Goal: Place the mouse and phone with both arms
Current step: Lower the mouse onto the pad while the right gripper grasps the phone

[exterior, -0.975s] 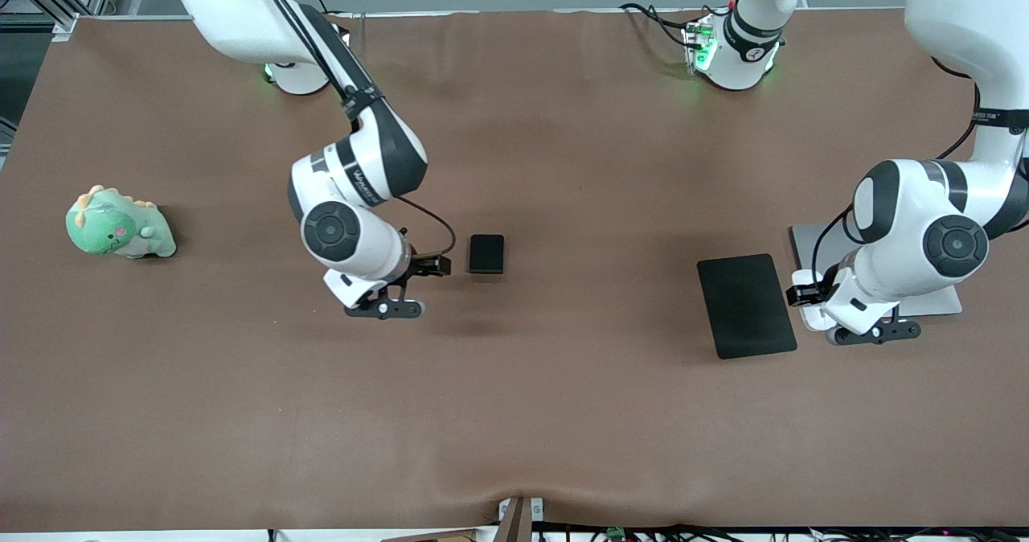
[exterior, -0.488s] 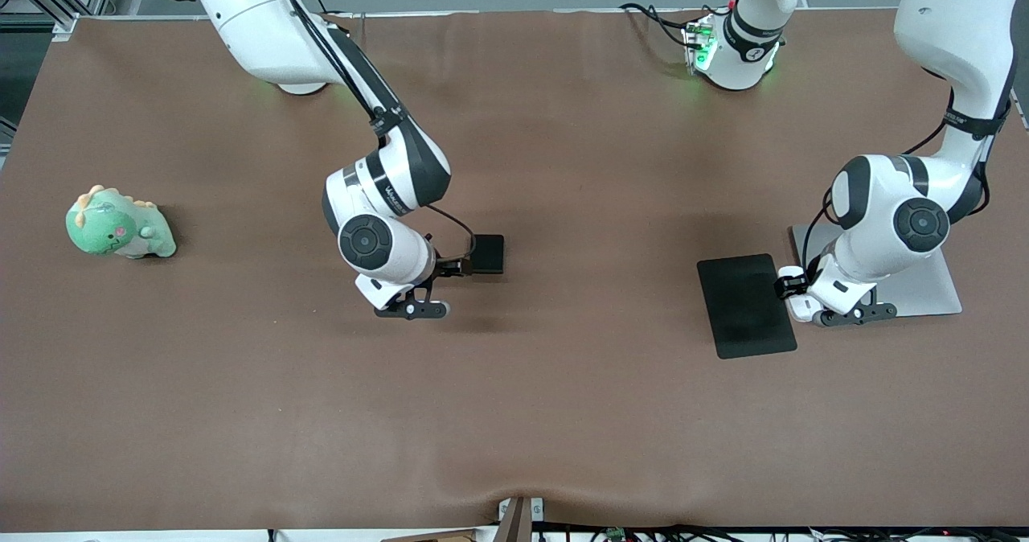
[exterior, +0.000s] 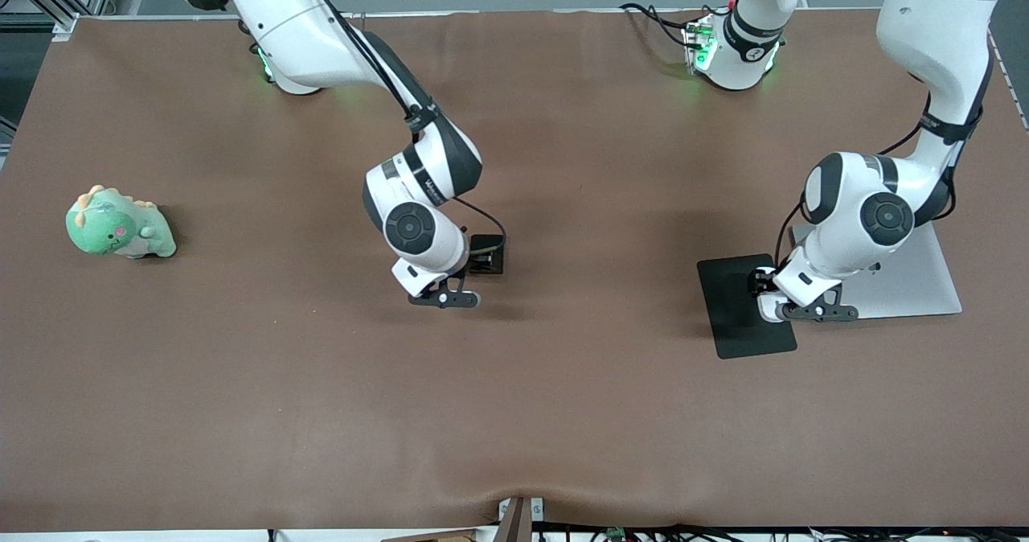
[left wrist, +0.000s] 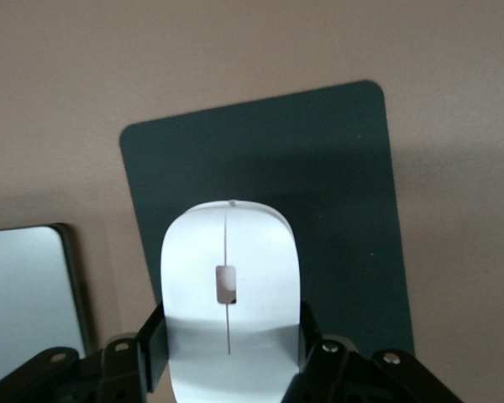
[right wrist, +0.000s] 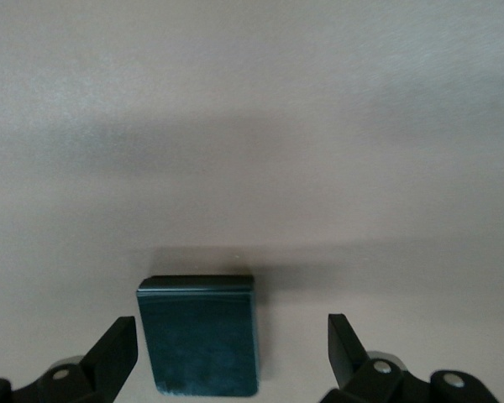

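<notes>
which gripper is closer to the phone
Right. The right gripper hangs open just over the phone, fingers either side; the left gripper holds the mouse over the mouse pad.

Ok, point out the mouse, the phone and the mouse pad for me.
mouse (left wrist: 228,294), left wrist view, on its white top shell beside the scroll slot.
phone (right wrist: 200,336), right wrist view, middle of its black top face.
mouse pad (exterior: 735,317), front view, bare black surface.

White mouse (left wrist: 228,298) aloft; black phone (right wrist: 199,332) flat.

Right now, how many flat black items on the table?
2: the phone lies under the right gripper mid-table; the mouse pad lies toward the left arm's end. None seem hidden.
</notes>
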You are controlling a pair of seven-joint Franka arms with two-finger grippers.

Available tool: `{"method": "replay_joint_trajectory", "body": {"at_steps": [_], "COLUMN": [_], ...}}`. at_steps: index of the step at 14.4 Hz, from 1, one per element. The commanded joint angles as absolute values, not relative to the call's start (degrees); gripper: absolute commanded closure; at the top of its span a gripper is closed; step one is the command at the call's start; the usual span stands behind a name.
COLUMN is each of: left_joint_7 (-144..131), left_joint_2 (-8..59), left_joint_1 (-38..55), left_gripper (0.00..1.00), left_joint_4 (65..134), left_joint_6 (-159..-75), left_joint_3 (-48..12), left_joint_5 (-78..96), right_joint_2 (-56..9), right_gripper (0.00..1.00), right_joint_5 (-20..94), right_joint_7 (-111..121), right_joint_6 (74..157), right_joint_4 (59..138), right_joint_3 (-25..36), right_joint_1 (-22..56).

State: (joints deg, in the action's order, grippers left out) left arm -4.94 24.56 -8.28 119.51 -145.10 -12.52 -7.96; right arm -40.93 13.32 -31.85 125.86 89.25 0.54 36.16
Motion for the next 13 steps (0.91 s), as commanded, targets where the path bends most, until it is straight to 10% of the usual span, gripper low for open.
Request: {"method": "replay_joint_trajectory", "body": {"at_steps": [1, 7, 10, 13], "left_joint_7": [-4.0, -4.0, -4.0, -4.3], "left_joint_2": [27.1, 29.8, 30.6, 29.4], "left_joint_1": [-8.7, -8.3, -8.3, -8.3], "left_gripper": [1.00, 0.88, 0.08, 0.00], "left_joint_4": [119.6, 117.8, 117.5, 116.5], "left_joint_6": [-149.0, -150.8, -151.3, -151.3], "left_joint_3": [-12.8, -12.8, -12.8, -12.8], "left_joint_5": [-8.3, -8.5, -8.6, -8.6], "right_joint_2": [-42.3, -43.4, -43.6, -43.6], "right_gripper": [0.00, 0.00, 0.00, 0.36], "right_joint_5": [14.4, 14.3, 14.0, 13.3], "right_joint_7": [-33.7, -34.6, -34.9, -34.8], "right_joint_6": [127.6, 131.9, 131.9, 131.7], "right_joint_4": [88.9, 91.3, 91.4, 91.4], "right_joint_3": [1.0, 1.0, 1.0, 1.1], "right_joint_1": [38.0, 40.2, 40.4, 41.4]}}
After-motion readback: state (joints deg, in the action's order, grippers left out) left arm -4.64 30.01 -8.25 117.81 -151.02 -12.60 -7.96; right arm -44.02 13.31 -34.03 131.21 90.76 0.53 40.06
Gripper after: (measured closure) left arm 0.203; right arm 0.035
